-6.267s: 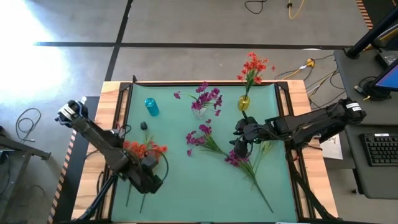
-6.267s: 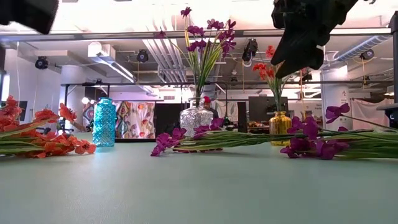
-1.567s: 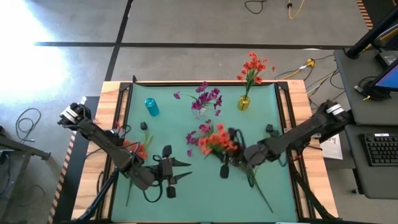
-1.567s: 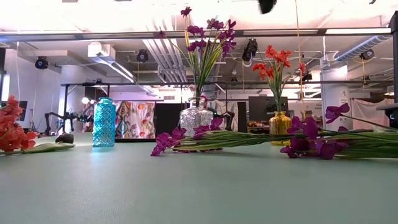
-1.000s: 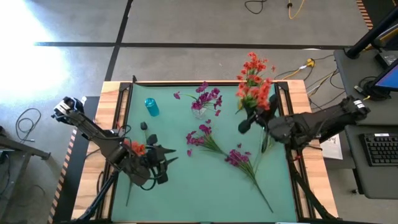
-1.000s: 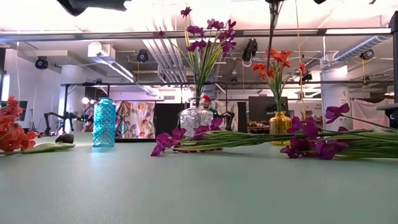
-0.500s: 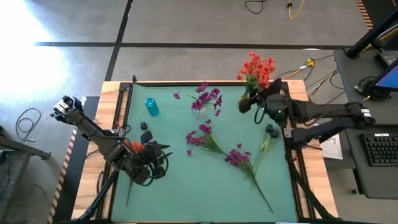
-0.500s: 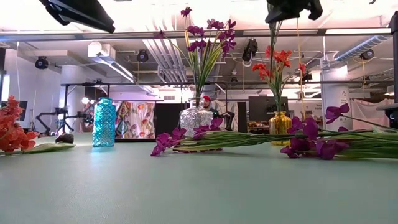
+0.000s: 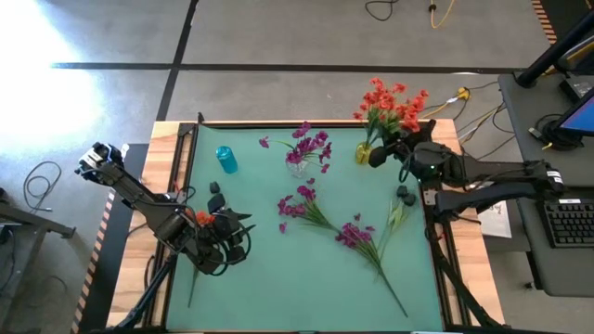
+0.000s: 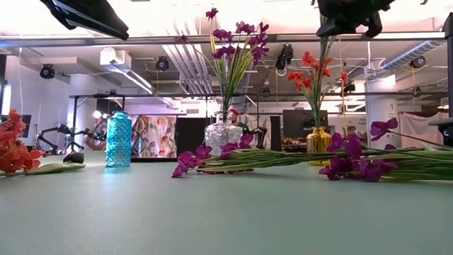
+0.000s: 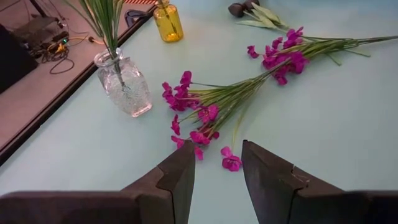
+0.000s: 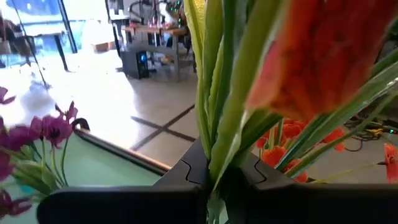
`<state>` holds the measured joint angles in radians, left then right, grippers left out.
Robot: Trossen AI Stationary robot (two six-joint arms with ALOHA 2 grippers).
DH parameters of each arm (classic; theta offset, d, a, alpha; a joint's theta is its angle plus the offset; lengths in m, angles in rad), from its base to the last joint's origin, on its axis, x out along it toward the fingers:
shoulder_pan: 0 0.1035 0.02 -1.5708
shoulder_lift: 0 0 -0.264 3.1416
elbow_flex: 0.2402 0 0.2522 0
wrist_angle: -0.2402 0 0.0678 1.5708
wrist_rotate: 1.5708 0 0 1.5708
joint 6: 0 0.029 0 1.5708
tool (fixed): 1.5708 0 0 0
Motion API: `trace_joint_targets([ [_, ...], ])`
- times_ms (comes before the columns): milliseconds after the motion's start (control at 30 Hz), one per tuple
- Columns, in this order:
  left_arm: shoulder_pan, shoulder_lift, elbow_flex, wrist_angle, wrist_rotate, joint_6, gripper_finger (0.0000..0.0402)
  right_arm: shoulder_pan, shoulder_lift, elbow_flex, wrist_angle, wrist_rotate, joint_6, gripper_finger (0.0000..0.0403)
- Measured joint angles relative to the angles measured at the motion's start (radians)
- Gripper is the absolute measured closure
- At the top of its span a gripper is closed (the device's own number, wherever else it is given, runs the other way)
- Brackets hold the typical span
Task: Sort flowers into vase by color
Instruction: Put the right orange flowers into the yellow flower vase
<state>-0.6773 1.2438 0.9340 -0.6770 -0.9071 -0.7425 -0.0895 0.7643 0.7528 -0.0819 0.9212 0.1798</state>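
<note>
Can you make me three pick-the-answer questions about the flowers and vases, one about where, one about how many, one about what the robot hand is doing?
1. Where does the yellow vase stand?
A. at the table's far edge on the right arm's side
B. at the near edge
C. beside the left arm

2. How many vases stand on the table?
A. one
B. three
C. five

3. What is the right gripper doing?
A. hanging open and empty
B. shut on an orange-red flower bunch
C. gripping the blue vase

Answers: 1 A, the high view shows it by the far right corner. 2 B, there are the blue vase, the clear vase and the yellow vase. 3 B, the right wrist view shows green stems clamped between its fingers.
</note>
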Motion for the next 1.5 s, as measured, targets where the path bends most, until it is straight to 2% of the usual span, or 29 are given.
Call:
trace_joint_targets([
  [433, 0.0, 0.0, 0.0, -0.005, -0.001, 0.0, 0.0283, -0.046, 0.032, -0.05, 0.066, 0.084, -0.022, 0.0385],
  [867, 0.0, 0.0, -0.001, -0.006, -0.004, 0.0, 0.0283, -0.105, 0.102, -0.054, 0.099, 0.083, -0.005, 0.0385],
  [1500, 0.0, 0.0, -0.002, -0.007, -0.003, 0.0, 0.0283, -0.106, 0.2, -0.054, 0.124, 0.106, 0.005, 0.0385],
])
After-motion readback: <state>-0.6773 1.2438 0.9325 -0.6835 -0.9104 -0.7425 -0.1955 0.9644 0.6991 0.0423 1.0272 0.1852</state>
